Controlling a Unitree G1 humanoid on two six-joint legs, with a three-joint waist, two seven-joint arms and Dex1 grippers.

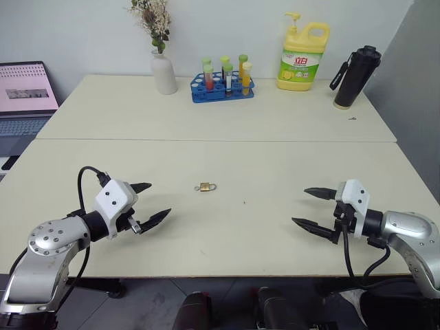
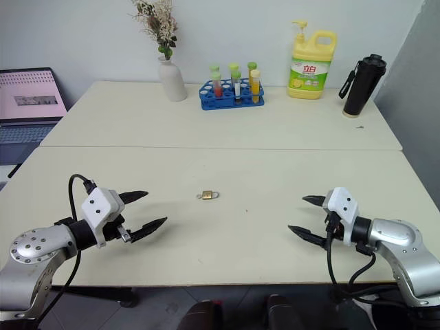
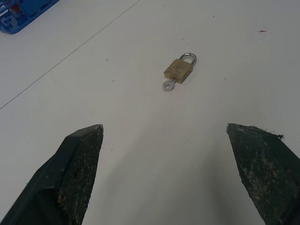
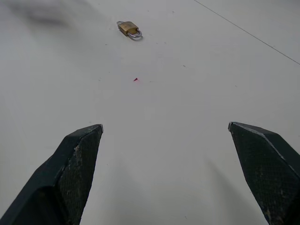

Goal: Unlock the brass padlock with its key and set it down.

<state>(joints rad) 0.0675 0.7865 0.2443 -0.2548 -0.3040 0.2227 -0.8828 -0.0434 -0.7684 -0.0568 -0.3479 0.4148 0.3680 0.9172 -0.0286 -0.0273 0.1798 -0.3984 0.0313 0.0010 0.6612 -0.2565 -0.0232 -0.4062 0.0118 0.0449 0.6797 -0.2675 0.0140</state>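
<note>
The brass padlock [image 1: 207, 186] lies flat on the cream table, near the middle of the front half. Its silver shackle points toward my right side, and a small silver key [image 3: 168, 85] sticks out of the body's other end. In the right wrist view the padlock [image 4: 129, 29] shows far ahead of the fingers. My left gripper [image 1: 146, 203] hovers open to the left of the padlock, nothing between its black fingers. My right gripper [image 1: 313, 208] hovers open well to the right of it, also holding nothing.
At the table's back stand a white vase with dried flowers [image 1: 163, 71], a blue rack of test tubes [image 1: 222, 85], a yellow detergent bottle [image 1: 303, 57] and a black flask [image 1: 356, 77]. A laptop [image 1: 26, 96] sits off the left edge. A seam [image 1: 275, 141] crosses the table.
</note>
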